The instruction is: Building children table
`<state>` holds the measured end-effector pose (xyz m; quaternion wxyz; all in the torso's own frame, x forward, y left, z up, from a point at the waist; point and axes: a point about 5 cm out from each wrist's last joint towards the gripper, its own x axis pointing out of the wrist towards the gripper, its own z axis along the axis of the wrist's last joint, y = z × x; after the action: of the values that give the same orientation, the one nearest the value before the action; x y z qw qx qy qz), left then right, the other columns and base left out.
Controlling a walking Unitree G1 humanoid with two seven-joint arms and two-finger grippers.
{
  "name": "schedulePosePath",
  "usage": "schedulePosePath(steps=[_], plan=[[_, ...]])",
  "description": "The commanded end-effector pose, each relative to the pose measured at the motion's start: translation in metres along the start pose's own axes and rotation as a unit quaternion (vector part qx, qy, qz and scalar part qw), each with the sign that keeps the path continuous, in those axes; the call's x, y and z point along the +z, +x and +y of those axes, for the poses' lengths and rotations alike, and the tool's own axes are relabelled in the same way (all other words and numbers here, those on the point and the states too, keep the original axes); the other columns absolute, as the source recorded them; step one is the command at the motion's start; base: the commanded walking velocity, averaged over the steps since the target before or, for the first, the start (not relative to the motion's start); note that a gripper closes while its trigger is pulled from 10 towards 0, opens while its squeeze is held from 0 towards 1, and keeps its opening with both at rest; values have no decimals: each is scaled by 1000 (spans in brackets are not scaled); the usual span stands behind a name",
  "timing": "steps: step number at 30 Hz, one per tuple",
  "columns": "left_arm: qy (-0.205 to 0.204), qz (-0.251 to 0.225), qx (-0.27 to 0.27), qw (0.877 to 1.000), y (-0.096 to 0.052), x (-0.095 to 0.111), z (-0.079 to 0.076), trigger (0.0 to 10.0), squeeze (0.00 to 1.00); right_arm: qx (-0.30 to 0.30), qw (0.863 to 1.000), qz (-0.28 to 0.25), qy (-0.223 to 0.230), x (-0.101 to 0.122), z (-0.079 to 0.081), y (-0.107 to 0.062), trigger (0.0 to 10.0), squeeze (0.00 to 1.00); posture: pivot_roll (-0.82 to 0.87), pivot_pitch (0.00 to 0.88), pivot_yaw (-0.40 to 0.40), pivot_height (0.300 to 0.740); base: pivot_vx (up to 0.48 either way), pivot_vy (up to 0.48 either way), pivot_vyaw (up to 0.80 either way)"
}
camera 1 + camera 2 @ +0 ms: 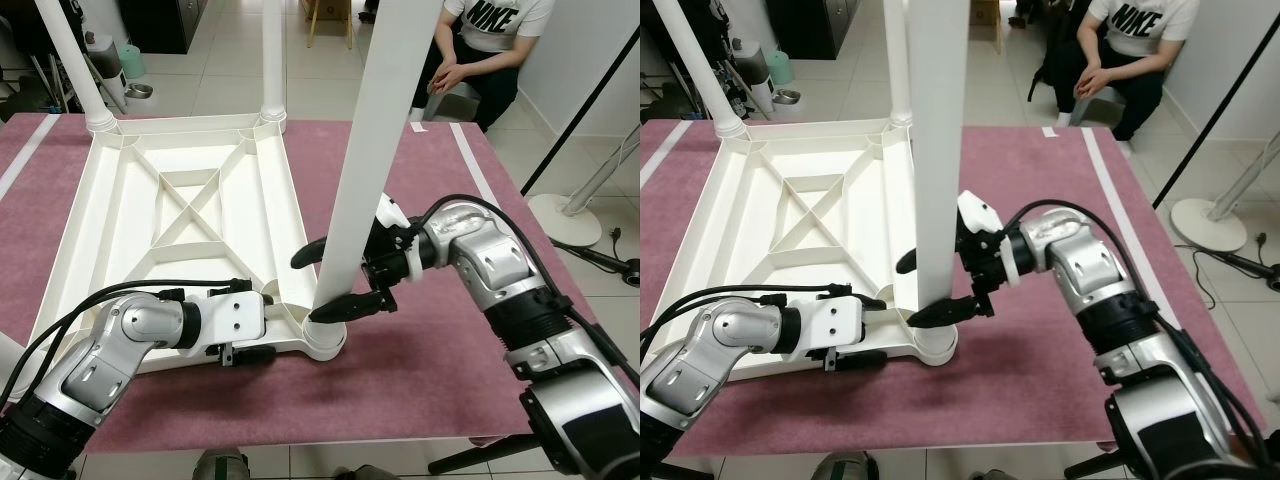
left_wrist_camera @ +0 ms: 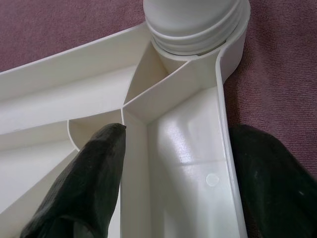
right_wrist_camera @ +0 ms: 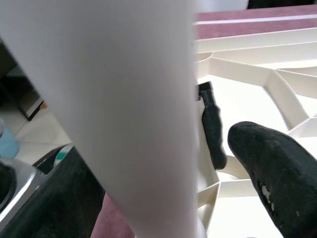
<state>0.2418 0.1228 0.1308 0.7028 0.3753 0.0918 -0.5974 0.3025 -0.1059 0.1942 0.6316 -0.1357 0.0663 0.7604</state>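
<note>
Surface: a maroon carpeted platform [image 1: 420, 370] with pale tape stripes [image 1: 475, 165] running along its sides; beyond it, a floor of light tiles [image 1: 225, 75].
Room: a person [image 1: 485, 45] in a white shirt sits on the far side with hands clasped; a white fan base [image 1: 565, 220] stands on the tiles to the right, and a small bowl [image 1: 140, 92] lies on the floor at the far left.
Table top: the white plastic table top [image 1: 170, 210] lies upside down on the platform, its ribbed underside with a crossed brace facing up.
Fitted legs: two white legs [image 1: 272, 60] stand upright in the far corner sockets.
Near leg: a third white leg [image 1: 365, 150] stands in the near right corner socket [image 1: 325, 340], rising out of the picture and hiding part of the platform behind it.
Right gripper: the right gripper [image 1: 320, 285] has its black fingers [image 1: 350, 305] open around the near leg, low down, just above the socket.
Left gripper: the left gripper [image 2: 171, 168] straddles the table top's near edge beside that socket, one finger inside the rim wall and one outside, gripping it.
</note>
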Motion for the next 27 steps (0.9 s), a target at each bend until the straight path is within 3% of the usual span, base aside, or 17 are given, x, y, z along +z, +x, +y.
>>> schedulePosePath(steps=[1, 5, 6, 7, 12, 14, 15, 16, 17, 19, 20, 21, 22, 23, 24, 26, 27], plan=[[-3, -15, -30, 999, 7, 3, -9, 10000, 0, -27, 999, -16, -3, 5, -8, -5, 10000, 0, 157, 0, -7, 740, 0, 0, 0], [-2, -17, -34, 999, 8, 5, -9, 10000, 0, -27, 999, -36, 5, 9, -13, -2, 10000, 0, 157, 0, -2, 740, 0, 0, 0], [-1, -17, -34, 999, 9, 5, -8, 10000, 0, -25, 999, -43, 8, 10, -15, 1, 3843, 0, 159, 0, -2, 740, 0, 0, 0], [-1, -17, -33, 999, 8, 5, -8, 10000, 0, -26, 998, -52, 14, 10, -15, 3, 0, 0, 162, 0, -4, 740, 0, 0, 0], [-3, -21, -25, 999, 8, 7, -6, 10000, 0, -61, 996, -58, 24, 6, -19, 9, 0, 0, 163, 0, -8, 740, 0, 0, 0], [-6, -27, -15, 1000, 8, 9, -4, 10000, 0, -104, 993, -52, 27, 1, -24, 13, 0, 0, 164, 0, -11, 740, 0, 0, 0], [-13, -38, 5, 999, 7, 15, 2, 10000, 0, -176, 983, -41, 30, -4, -30, 19, 0, 0, 161, 0, -13, 740, 0, 0, 0], [-13, -38, 5, 999, 7, 15, 2, 10000, 0, -176, 983, -41, 30, -4, -30, 19, 0, 0, 161, 0, -13, 740, 0, 0, 0], [-18, -45, 18, 999, 6, 18, 6, 10000, 0, -224, 973, -34, 32, -7, -34, 23, 0, 0, 161, 0, -13, 740, 0, 0, 0], [-18, -45, 18, 999, 6, 18, 6, 10000, 0, -224, 973, -34, 32, -7, -34, 23, 0, 0, 161, 0, -13, 740, 0, 0, 0], [-19, -57, 38, 997, 6, 25, 14, 10000, 0, -294, 954, -32, 42, -8, -39, 28, 0, 0, 158, 0, -10, 740, 0, 0, 0], [-19, -57, 38, 997, 6, 25, 14, 10000, 0, -294, 954, -32, 42, -8, -39, 28, 0, 0, 158, 0, -10, 740, 0, 0, 0], [-15, -73, 58, 996, 7, 36, 24, 10000, 0, -383, 923, -22, 45, -9, -44, 33, 0, 0, 154, 0, -5, 740, 0, 0, 0], [-15, -73, 58, 996, 7, 36, 24, 10000, 0, -383, 923, -22, 45, -9, -44, 33, 0, 0, 154, 0, -5, 740, 0, 0, 0], [-11, -85, 75, 993, 8, 45, 33, 10000, 0, -455, 890, -9, 31, -8, -47, 37, 0, 0, 150, 0, 3, 740, 0, 0, 0], [-11, -85, 75, 993, 8, 45, 33, 10000, 0, -455, 890, -9, 31, -8, -47, 37, 0, 0, 150, 0, 3, 740, 0, 0, 0], [-8, -95, 86, 992, 9, 52, 39, 10000, 0, -504, 863, -13, 35, -7, -48, 41, 0, 0, 142, 0, 10, 740, 0, 0, 0]])
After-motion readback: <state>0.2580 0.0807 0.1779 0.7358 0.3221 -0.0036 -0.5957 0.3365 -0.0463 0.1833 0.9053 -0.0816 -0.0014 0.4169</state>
